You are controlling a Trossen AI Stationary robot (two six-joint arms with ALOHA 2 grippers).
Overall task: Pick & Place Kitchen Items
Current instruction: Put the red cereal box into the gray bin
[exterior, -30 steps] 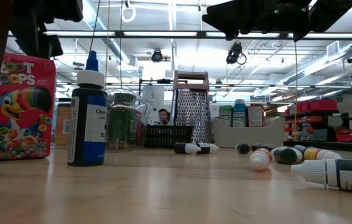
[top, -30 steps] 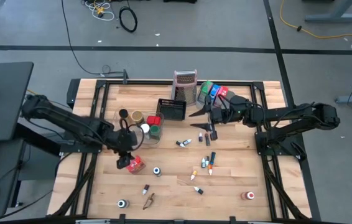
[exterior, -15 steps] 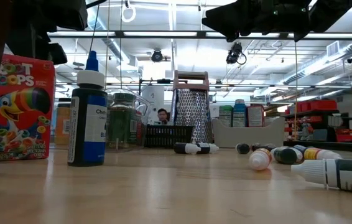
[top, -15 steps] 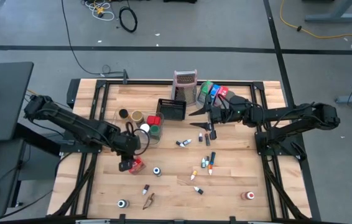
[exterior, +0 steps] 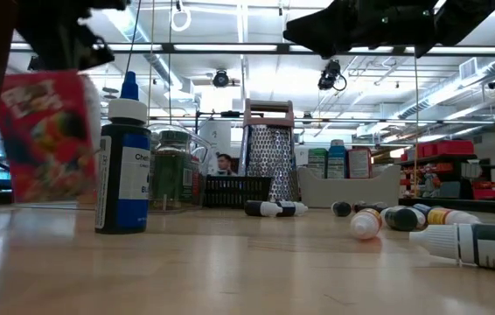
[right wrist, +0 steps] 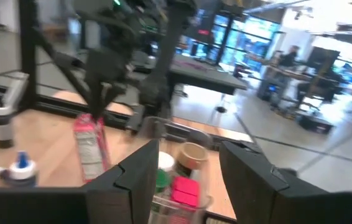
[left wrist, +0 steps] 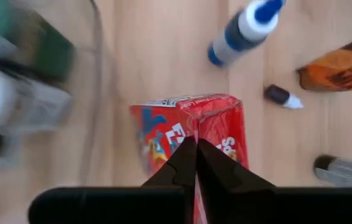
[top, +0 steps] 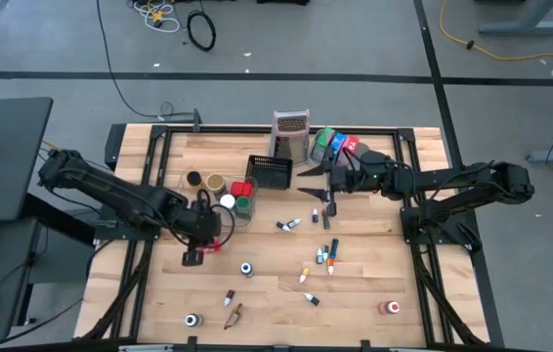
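The red cereal packet is near the table's left middle, blurred in the low view. My left gripper points down onto its top, shut on it. My right gripper hangs level over the table's far right part, open, with nothing between its fingers. Small colour-capped bottles lie on the wood. A blue-capped bottle stands upright beside the packet. My left gripper pinches the packet's top edge between its two shut fingers, which come from above and slant down. In the right wrist view the packet hangs upright below the fingers. In the low view its bottom seems clear of the table.
A clear tub with round jars stands just beyond the left gripper. A black mesh basket, a silvery grater and a grey tray with packets stand along the far edge. A brown packet lies near.
My left gripper has shut on the top of the red packet and rolled about its own axis. The packet, which stood on the table, has come up a little and shows blurred in the low view. My right arm has moved slightly.
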